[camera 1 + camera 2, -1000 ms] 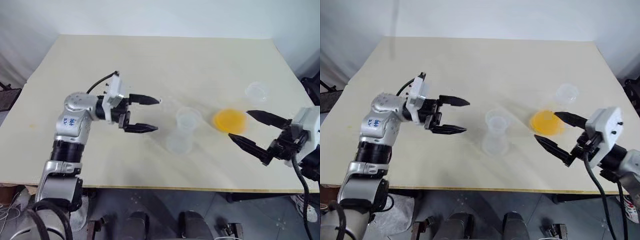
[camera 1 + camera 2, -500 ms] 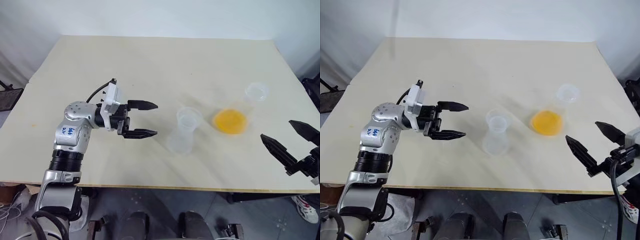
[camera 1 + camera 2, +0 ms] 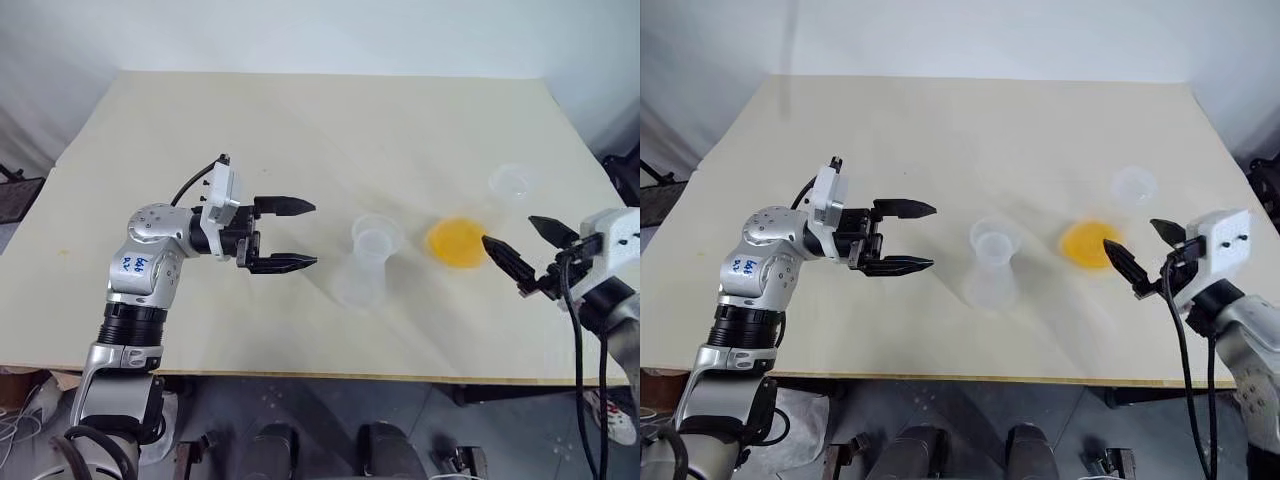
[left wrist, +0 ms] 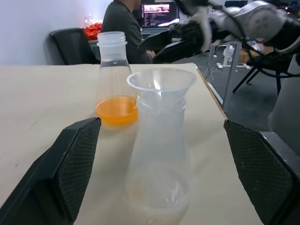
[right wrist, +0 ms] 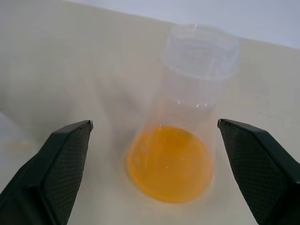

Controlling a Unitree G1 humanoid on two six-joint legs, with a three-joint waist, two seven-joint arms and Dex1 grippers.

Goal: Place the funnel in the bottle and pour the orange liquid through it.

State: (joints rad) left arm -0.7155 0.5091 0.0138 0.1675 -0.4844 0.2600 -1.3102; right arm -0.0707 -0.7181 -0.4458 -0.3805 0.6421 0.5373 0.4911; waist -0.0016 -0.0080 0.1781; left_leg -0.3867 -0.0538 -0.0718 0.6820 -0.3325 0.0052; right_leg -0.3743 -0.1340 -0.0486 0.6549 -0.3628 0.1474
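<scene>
Sitting in the neck of the bottle [image 4: 158,164] is the funnel [image 4: 161,85], its cone flaring above the rim; I count one funnel. The bottle stands upright near the middle of the table [image 3: 300,130], toward the near edge. I count two clear flask-shaped vessels: this bottle and a larger flask [image 5: 187,117] just to its right. The orange liquid [image 5: 169,161] lies as one shallow pool in the wide base of that larger flask, whose open neck [image 3: 513,182] leans toward the far right as my head cameras see it.

My left gripper [image 3: 297,235] hovers to the left of the bottle, pointing right at it, its two black fingers spread wide with nothing between them and clear of the bottle. My right gripper [image 3: 522,248] hangs at the right side of the table, just beside the larger flask, pointing left at the orange pool; its two fingers are likewise spread and empty, not touching the flask.

Beyond the table's right edge, my left wrist camera picks out one person [image 4: 123,28] seated with their back to me, facing a lit screen [image 4: 157,9].
</scene>
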